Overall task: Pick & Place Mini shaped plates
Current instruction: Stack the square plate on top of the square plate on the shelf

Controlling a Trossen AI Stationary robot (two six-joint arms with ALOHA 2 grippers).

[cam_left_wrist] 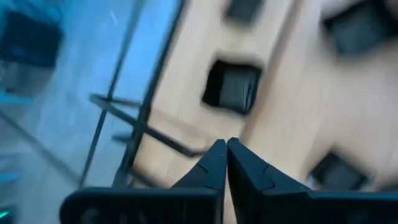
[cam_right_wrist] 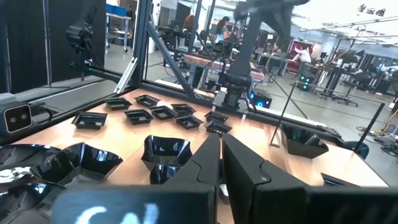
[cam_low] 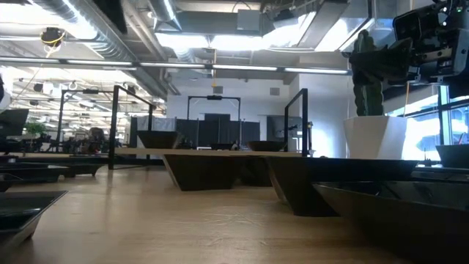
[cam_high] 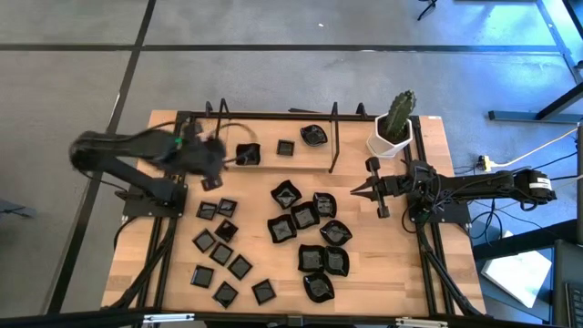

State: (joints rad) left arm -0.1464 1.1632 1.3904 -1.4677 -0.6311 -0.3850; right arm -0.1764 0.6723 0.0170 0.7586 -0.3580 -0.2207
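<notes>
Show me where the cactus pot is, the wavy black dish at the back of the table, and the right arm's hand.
White cactus pot (cam_high: 390, 143), high view, on its rim.
Glossy black wavy-edged dish (cam_high: 313, 136), high view, on its centre.
Right hand (cam_high: 355, 191), high view, at its closed fingertips.

A large open robotics lab or workshop: exposed ducts and pipes (cam_low: 110, 29) run under the ceiling with strip lights (cam_low: 220, 70), black metal frames (cam_low: 212, 121) stand in rows, and workbenches (cam_right_wrist: 298, 68) crowded with equipment fill the hall beyond the wooden table (cam_high: 383, 264), over grey concrete floor (cam_high: 273, 82).
</notes>
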